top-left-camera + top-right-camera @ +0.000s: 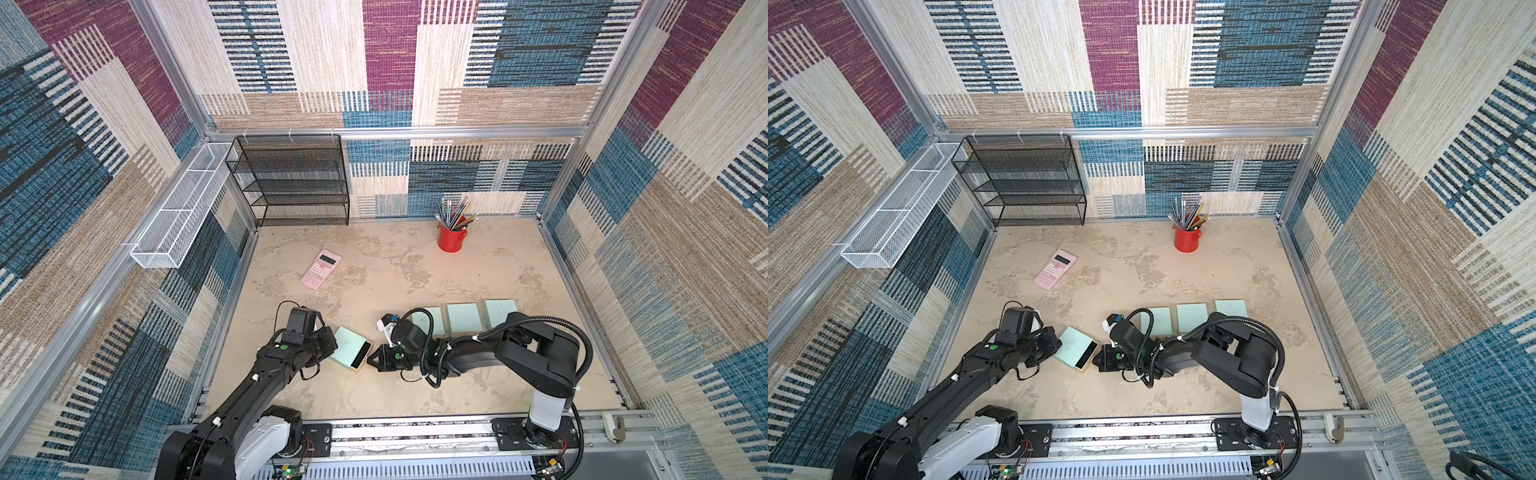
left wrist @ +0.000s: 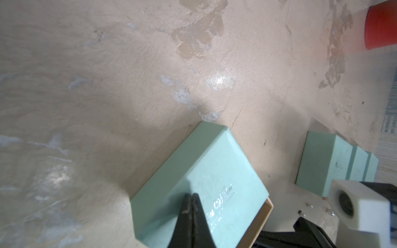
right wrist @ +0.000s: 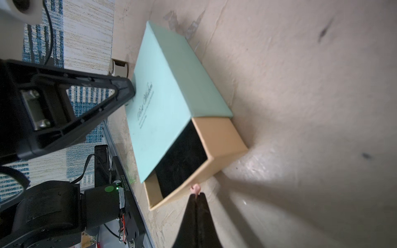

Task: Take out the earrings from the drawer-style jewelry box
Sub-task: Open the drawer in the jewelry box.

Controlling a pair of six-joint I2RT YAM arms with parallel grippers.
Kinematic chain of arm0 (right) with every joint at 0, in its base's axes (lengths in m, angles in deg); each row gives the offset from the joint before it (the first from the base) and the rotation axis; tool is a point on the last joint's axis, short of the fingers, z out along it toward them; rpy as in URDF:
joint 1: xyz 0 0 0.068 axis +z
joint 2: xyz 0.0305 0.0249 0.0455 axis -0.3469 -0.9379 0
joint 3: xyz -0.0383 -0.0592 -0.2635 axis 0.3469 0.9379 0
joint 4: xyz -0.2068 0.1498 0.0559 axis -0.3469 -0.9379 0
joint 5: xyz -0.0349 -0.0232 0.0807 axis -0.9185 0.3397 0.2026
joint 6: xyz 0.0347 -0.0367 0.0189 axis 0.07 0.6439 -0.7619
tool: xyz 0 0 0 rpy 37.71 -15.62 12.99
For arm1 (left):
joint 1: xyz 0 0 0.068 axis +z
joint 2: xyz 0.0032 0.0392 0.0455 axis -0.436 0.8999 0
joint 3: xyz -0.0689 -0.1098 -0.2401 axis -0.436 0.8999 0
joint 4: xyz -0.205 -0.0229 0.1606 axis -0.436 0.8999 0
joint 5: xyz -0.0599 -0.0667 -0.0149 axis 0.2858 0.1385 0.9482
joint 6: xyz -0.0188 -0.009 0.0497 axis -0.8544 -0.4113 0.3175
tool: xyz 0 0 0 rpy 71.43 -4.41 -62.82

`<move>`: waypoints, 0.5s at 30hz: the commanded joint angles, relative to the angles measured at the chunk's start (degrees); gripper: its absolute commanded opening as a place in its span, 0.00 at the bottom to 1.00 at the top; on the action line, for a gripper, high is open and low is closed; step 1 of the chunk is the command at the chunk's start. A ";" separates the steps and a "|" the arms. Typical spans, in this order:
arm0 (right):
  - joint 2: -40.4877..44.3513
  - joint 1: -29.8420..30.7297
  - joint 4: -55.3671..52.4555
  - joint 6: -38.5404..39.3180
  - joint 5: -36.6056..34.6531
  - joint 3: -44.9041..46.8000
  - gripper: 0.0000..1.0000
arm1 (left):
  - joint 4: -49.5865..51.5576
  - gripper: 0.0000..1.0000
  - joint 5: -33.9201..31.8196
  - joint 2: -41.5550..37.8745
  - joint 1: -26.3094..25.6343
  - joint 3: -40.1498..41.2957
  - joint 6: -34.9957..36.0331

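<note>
We noted the left gripper [image 2: 191, 196] pressed together, tips on the mint jewelry box [image 2: 214, 163]; the right gripper [image 3: 196, 196] pinched the pink tab [image 3: 195, 188] of the part-open drawer [image 3: 219, 139].

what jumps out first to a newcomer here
A mint-green jewelry box sits front centre, its tan drawer slid partly out. The left gripper, shut, presses on its top, while the right gripper pinches a pink tab at the drawer's front. A red pencil cup stands at the back.

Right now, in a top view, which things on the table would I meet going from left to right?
Pink calculator → jewelry box with drawer open → red pencil cup → rightmost closed mint-green box.
</note>
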 commanded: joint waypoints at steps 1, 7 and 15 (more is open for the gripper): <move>0.80 0.02 0.47 -0.74 -0.56 0.52 0.00 | 2.07 0.00 -1.65 0.76 0.02 0.43 1.60; 1.25 0.05 0.66 -1.24 -0.86 1.48 0.00 | 2.29 0.00 -2.08 1.05 0.05 0.57 1.59; 2.62 0.03 0.69 -2.07 -1.77 3.24 0.00 | 2.22 0.00 -2.08 1.11 0.06 0.51 1.67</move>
